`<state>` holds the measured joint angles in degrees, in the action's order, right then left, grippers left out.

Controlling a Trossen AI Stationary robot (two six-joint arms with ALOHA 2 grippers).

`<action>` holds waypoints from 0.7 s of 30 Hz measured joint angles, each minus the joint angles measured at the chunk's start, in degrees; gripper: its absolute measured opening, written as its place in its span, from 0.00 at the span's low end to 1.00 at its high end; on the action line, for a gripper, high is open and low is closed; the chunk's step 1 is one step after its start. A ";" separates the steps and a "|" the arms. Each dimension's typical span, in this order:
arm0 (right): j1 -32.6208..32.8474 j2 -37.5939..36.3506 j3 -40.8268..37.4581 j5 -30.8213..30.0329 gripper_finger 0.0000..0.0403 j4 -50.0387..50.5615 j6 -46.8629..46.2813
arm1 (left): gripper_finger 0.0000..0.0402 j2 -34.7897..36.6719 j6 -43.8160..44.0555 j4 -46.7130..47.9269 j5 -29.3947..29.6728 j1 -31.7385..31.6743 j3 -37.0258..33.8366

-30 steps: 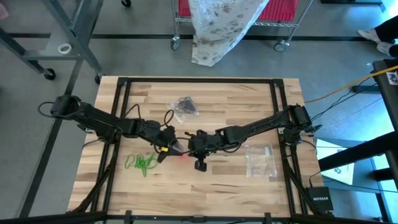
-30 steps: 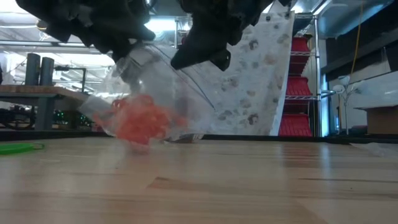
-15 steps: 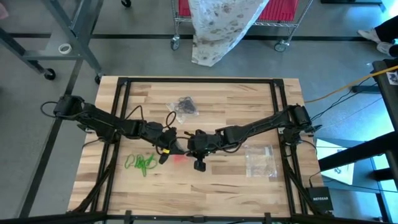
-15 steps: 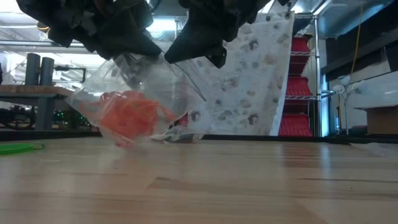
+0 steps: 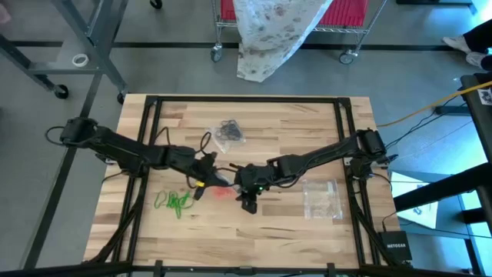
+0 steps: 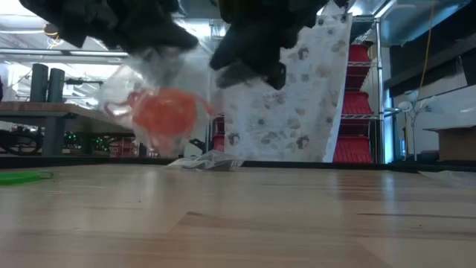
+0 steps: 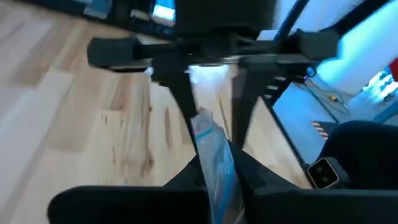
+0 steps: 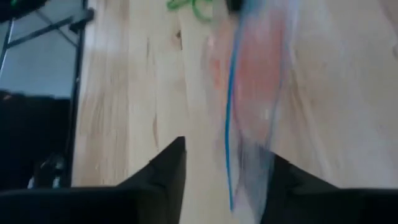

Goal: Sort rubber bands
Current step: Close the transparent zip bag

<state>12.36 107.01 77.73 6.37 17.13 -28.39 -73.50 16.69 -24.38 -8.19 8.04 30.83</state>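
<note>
In mid-frame of the high view, the bag of orange-red bands has been handed over to the left side.

The clear bag (image 6: 152,104) is now pinched at its edge by the clenched left gripper (image 5: 207,178) and lifted clear of the table, while the right gripper (image 5: 240,185) has been let go, its jaws parted around the film. The orange-red rubber bands (image 6: 162,113) are bunched inside; the green rubber bands (image 5: 174,201) lie lower left, the black rubber bands (image 5: 229,129) upper middle. That colour looks finished, so the bag is probably ready for setting aside.

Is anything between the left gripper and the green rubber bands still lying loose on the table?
No: the left gripper is shut on the clear bag of orange-red bands, so it is occupied. The green bands lie uncovered nearby.
</note>
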 joint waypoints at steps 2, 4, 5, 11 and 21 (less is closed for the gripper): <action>0.30 -1.80 -0.04 0.61 0.37 1.93 1.70 | 0.01 1.99 -3.00 0.75 0.06 0.80 0.00; 1.25 -4.15 0.00 -1.28 0.39 3.23 2.54 | 0.00 3.99 -7.16 1.91 -0.02 1.88 0.00; 1.90 -5.45 0.00 -2.43 0.40 4.00 3.38 | 0.00 4.90 -9.72 2.40 0.00 2.42 0.00; 6.50 -10.95 0.00 -13.50 0.40 5.33 8.28 | 0.00 7.90 -26.22 2.85 3.00 5.75 0.00; 11.80 -10.71 0.00 -37.90 0.41 5.24 18.70 | 0.00 7.91 -56.33 2.35 15.88 9.50 0.00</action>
<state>24.16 96.29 77.73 -31.53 22.37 -9.69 -65.58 -39.64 -22.03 7.70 17.54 30.83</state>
